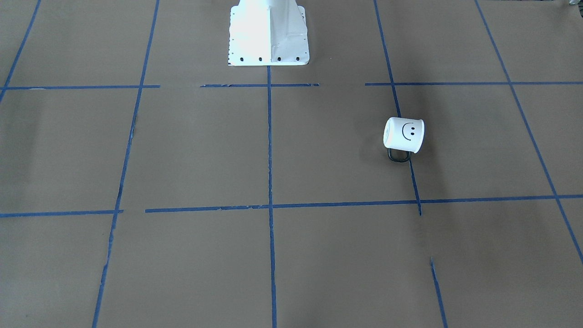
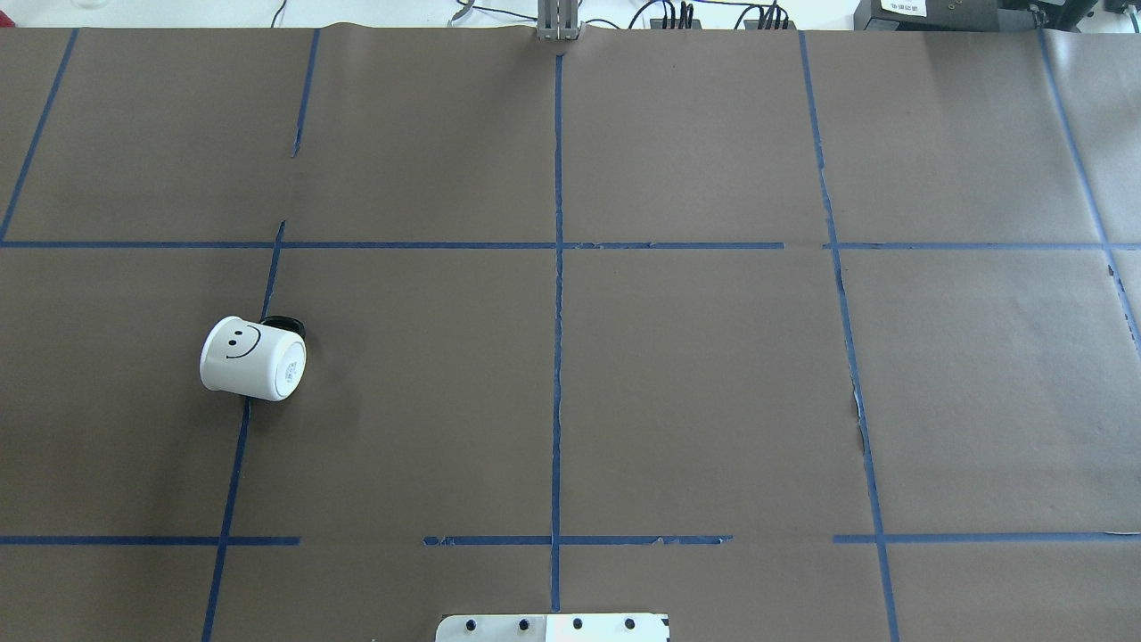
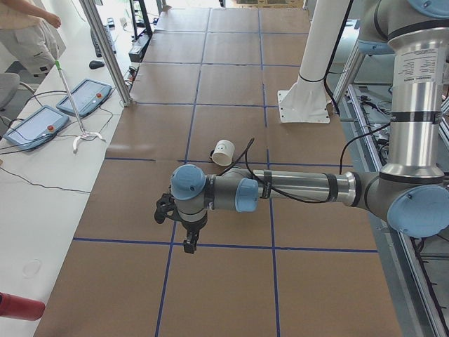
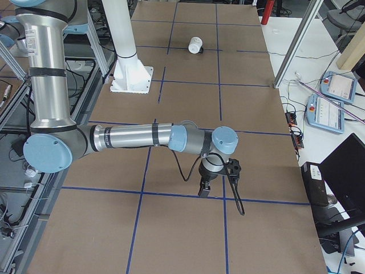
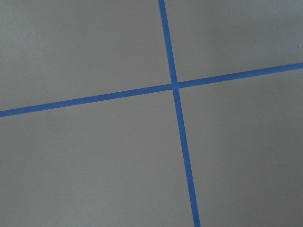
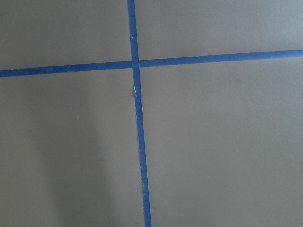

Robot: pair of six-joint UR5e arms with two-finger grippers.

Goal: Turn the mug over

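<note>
Left gripper (image 3: 189,245), right gripper (image 4: 203,190), one sideways mug (image 2: 252,358)

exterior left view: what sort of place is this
Probably a robot lab: an arm over a brown-papered table with a blue tape grid, and control pendants on the side bench.

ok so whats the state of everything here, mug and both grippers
mug: lying on its side on the table, smiley face up, open end toward the robot's left, not held
left gripper: above the table, clear of the mug, open or shut cannot be told
right gripper: above the table, far from the mug, open or shut cannot be told
</note>
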